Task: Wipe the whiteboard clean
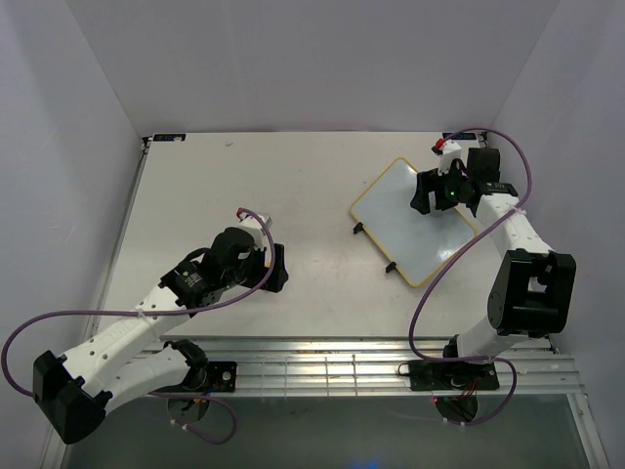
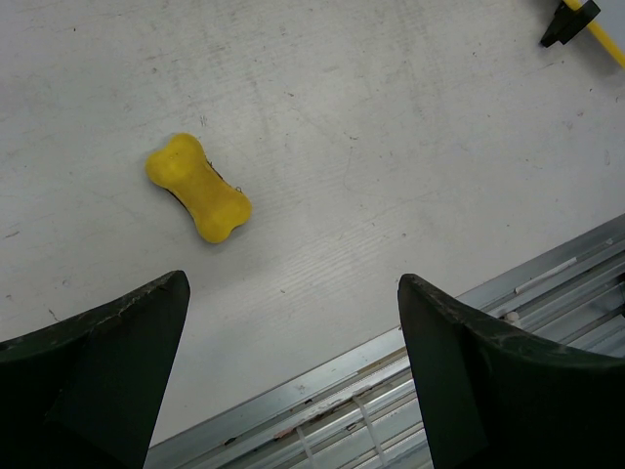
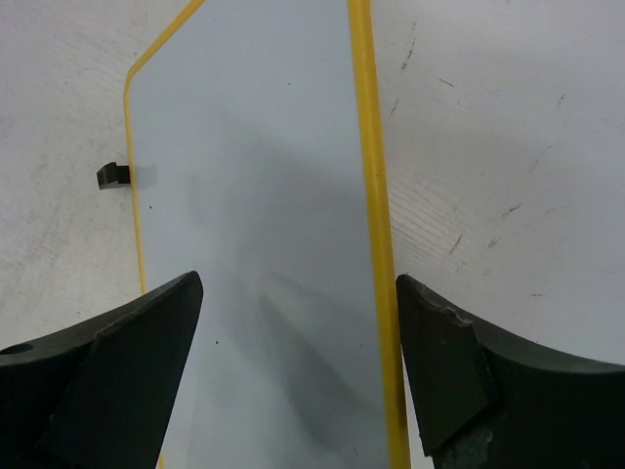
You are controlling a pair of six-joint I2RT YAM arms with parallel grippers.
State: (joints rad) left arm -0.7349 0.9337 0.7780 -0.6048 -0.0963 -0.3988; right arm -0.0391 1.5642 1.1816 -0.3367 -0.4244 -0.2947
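Closest to the lens are the dark fingers (image 2: 107,371) of the left gripper (image 2: 293,283), spread wide and holding nothing. The eraser (image 2: 198,188) lies on the table (image 2: 391,117) ahead of those jaws, off toward the left finger and skewed across their line, not between them.

The right gripper (image 3: 298,281) is just as wide open and just as empty. The whiteboard (image 3: 254,195) lies flat under it, spanning the gap. The board's yellow frame (image 3: 369,195) runs just inside the right finger, and a black foot (image 3: 112,176) sticks out beyond the left one. I can see no writing on the part that shows.

The trouble I'd expect:
- **Left jaws:** if they drop straight down, a finger would likely land on the eraser or knock it aside, because it sits off-centre and turned.
- **Eraser and board:** they lie well apart, so a weak pinch could let the eraser go on the way across.
- **Right fingers:** if they press down bare, they could shove the board, which only lies loose.
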